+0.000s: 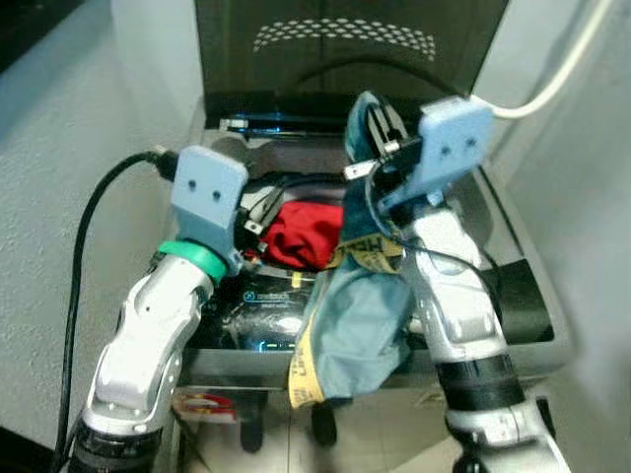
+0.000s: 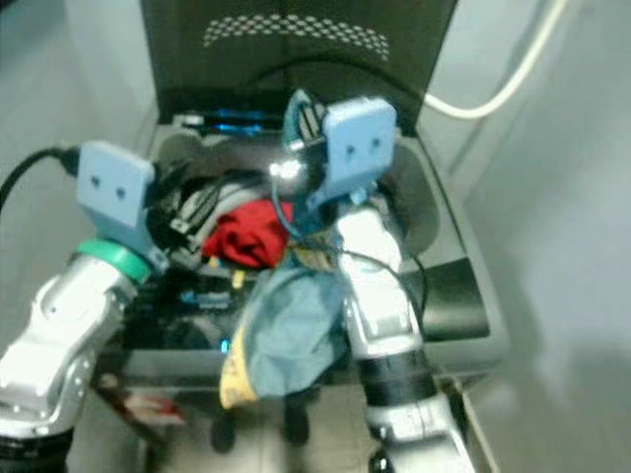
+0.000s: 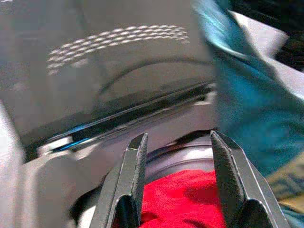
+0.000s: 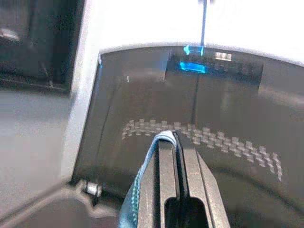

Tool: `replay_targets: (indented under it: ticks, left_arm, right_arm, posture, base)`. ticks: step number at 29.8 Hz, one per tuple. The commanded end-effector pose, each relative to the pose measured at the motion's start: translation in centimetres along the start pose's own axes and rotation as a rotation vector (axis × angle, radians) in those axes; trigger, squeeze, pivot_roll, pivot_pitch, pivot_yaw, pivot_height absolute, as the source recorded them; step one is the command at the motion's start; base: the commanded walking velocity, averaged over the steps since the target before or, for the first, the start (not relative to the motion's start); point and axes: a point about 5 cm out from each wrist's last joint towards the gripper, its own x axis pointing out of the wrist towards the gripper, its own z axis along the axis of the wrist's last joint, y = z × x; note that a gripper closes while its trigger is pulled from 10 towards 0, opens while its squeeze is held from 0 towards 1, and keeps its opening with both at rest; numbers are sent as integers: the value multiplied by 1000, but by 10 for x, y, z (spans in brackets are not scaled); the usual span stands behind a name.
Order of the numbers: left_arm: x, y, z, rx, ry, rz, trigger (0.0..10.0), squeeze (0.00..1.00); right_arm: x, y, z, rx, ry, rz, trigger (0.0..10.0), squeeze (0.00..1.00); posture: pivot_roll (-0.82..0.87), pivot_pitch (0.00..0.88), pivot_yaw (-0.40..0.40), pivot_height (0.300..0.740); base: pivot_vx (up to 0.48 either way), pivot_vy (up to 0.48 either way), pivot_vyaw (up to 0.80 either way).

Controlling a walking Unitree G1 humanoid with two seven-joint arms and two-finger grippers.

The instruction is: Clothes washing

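Note:
A top-loading washing machine (image 1: 513,256) stands before me with its dark lid (image 1: 345,44) raised. A red garment (image 1: 301,235) lies in the drum opening. My right gripper (image 1: 380,128) is held high over the drum, shut on a teal garment (image 1: 360,315) with a yellow printed band, which hangs down over the machine's front edge. In the right wrist view the fingers (image 4: 190,180) pinch the teal cloth (image 4: 142,190). My left gripper (image 1: 258,212) is open just above the red garment (image 3: 185,197), with its fingers (image 3: 135,180) on either side of it, apart from the cloth.
A black cable (image 1: 89,246) runs down the left side past my left arm. A white hose (image 1: 562,69) curves along the wall at the right. Grey walls close in on both sides of the machine. The floor in front is tiled.

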Motion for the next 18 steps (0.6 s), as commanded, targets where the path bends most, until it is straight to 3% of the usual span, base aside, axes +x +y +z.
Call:
replay_targets:
  ticks: [1,2,3,5,7,11,13,14,15,17,18]
  left_arm:
    - [3,-3,10,9,-49,-60,10000,0]
    - [8,3,17,29,-80,-48,10000,0]
    - [8,3,17,29,-80,-48,10000,0]
    - [12,7,25,42,-103,-54,10000,0]
    - [9,3,24,30,-92,-94,10000,0]
    - [3,-1,22,3,-74,-140,10000,0]
    - [-23,-6,14,-85,11,-293,10000,0]
    - [-32,-5,11,-98,42,-337,10000,0]
    - [-32,-5,11,-98,42,-337,10000,0]
    - [-37,2,4,-64,104,-306,10000,0]
    - [-37,2,4,-64,104,-306,10000,0]
  right_arm:
    - [19,-7,13,7,-77,-8,10000,0]
    - [39,-8,25,19,-132,-10,10000,0]
    - [39,-8,25,19,-132,-10,10000,0]
    - [69,-5,41,25,-183,-10,10000,0]
    - [78,-4,44,25,-187,-13,10000,0]
    - [85,-4,48,34,-194,-26,10000,0]
    - [93,-5,50,77,-188,-47,10000,0]
    - [93,-3,41,73,-148,-29,10000,0]
    - [93,-3,41,73,-148,-29,10000,0]
    - [78,12,4,19,3,74,10000,0]
    - [78,12,4,19,3,74,10000,0]
  posture:
    - [138,96,6,740]
    - [136,93,2,740]
    - [136,93,2,740]
    - [135,92,-3,740]
    - [144,94,-15,740]
    - [155,99,-28,740]
    - [177,104,-44,740]
    - [188,106,-47,740]
    - [188,106,-47,740]
    - [201,114,-51,740]
    - [201,114,-51,740]
  base:
    - [0,0,0]
    - [0,0,0]
    - [0,0,0]
    - [0,0,0]
    - [0,0,0]
    - [0,0,0]
    - [0,0,0]
    - [0,0,0]
    - [0,0,0]
    - [0,0,0]
    - [0,0,0]
